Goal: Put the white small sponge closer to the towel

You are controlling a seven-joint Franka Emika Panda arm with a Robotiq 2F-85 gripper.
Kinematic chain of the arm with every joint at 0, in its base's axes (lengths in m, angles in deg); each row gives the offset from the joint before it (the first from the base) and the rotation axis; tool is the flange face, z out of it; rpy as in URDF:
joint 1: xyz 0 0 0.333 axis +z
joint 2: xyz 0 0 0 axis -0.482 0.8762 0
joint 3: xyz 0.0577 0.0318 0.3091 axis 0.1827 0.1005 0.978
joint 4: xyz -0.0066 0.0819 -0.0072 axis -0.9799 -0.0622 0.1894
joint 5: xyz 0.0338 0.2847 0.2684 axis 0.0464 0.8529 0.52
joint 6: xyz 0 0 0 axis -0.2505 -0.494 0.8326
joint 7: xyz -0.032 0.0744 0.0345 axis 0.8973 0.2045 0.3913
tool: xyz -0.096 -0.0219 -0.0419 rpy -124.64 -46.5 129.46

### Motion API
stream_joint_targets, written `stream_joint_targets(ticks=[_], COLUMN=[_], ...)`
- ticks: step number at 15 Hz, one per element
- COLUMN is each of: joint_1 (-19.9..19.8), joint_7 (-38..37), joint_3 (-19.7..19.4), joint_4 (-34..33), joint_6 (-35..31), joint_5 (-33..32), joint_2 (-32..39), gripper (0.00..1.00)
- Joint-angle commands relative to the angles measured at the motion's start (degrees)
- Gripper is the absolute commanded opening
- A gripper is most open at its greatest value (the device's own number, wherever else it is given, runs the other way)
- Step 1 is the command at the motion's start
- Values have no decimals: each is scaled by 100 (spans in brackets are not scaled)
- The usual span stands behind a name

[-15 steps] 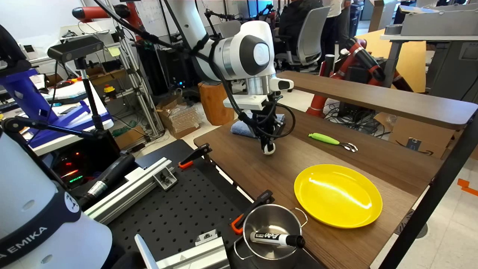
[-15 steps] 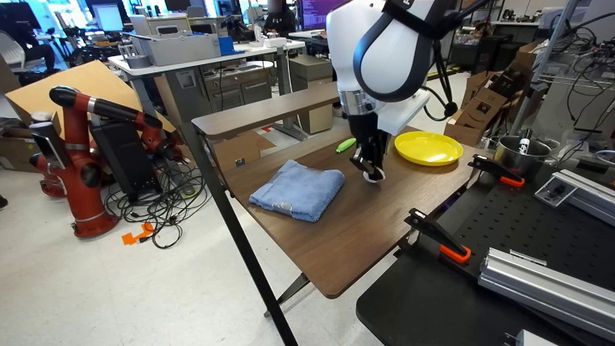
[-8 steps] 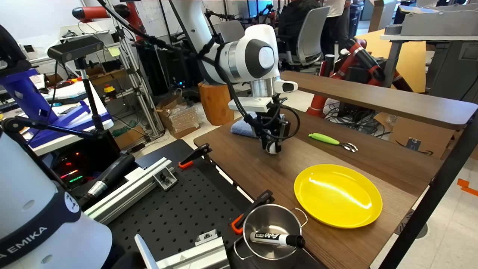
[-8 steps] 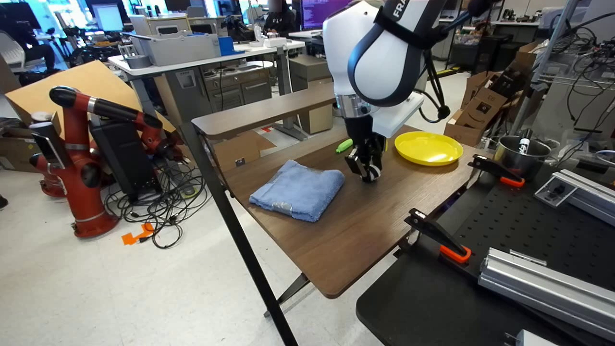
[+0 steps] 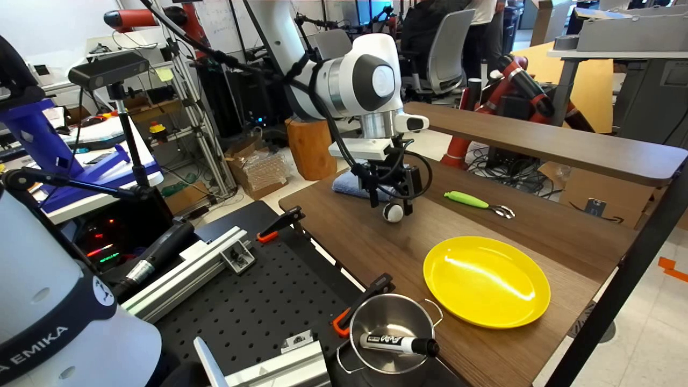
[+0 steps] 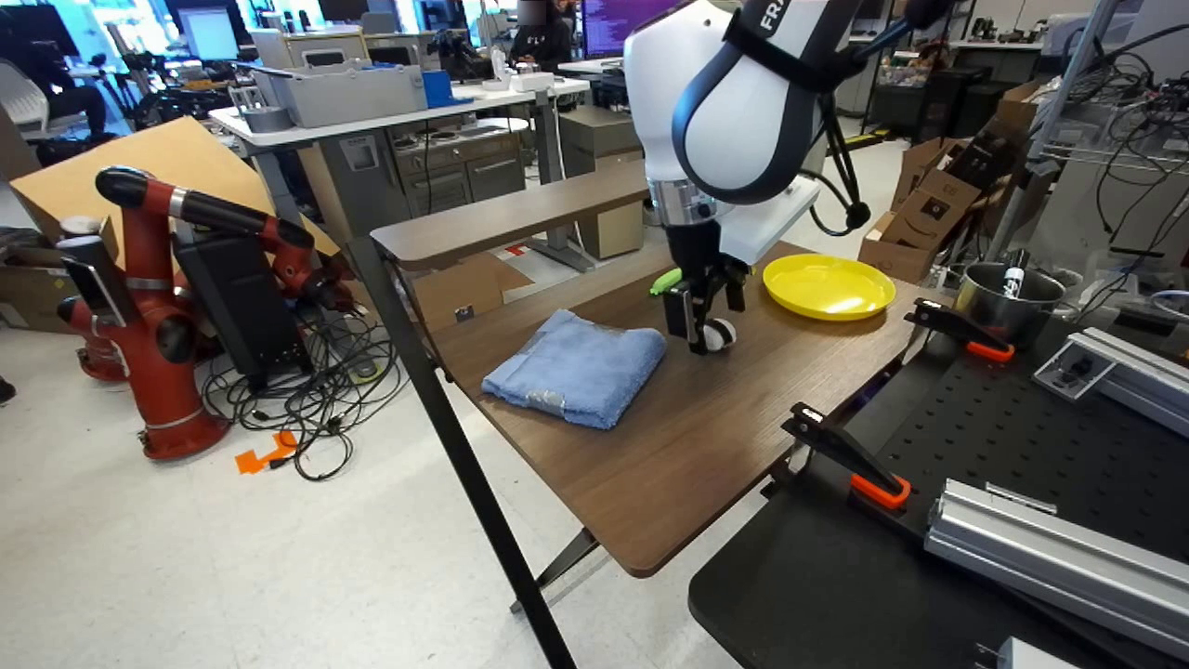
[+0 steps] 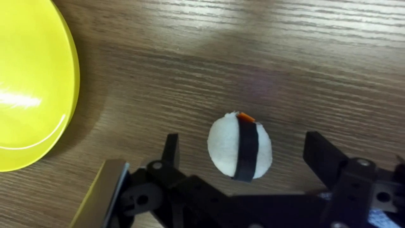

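Note:
The white small sponge [image 7: 223, 145], a round ball with a black band and an orange tip, rests on the wooden table. My gripper [image 7: 242, 136] stands wide open around it, with bare wood showing between the sponge and each finger in the wrist view. Both exterior views show the gripper low over the table, the sponge [image 5: 394, 212] down between its fingertips. A folded blue towel [image 6: 576, 367] lies flat a short way from the sponge, apart from it; in an exterior view the towel [image 5: 349, 185] is partly behind the gripper.
A yellow plate [image 5: 486, 282] lies on the table, to the left of the sponge in the wrist view. A green-handled tool [image 5: 467, 199] lies further back. A steel pot [image 5: 395, 333] holds a marker. Black clamps [image 6: 836, 446] grip the table edge, and a raised shelf [image 5: 537, 140] runs along one side.
One second ago my gripper was shut on the sponge. It has shifted slightly and opened, letting go; the sponge now sits loose between the spread fingers.

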Motion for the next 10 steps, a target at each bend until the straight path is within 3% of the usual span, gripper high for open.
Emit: stream_joint_targets(ticks=[1, 5, 6, 10], joint_1=[-37, -172, -99, -166], joint_7=[65, 257, 22, 70], joint_3=[50, 241, 160, 239], joint_4=[480, 1089, 732, 1052], joint_6=[113, 206, 86, 199], joint_5=[-33, 70, -53, -57], joint_2=[-616, -1536, -1099, -1504], gripper=[100, 100, 100, 100])
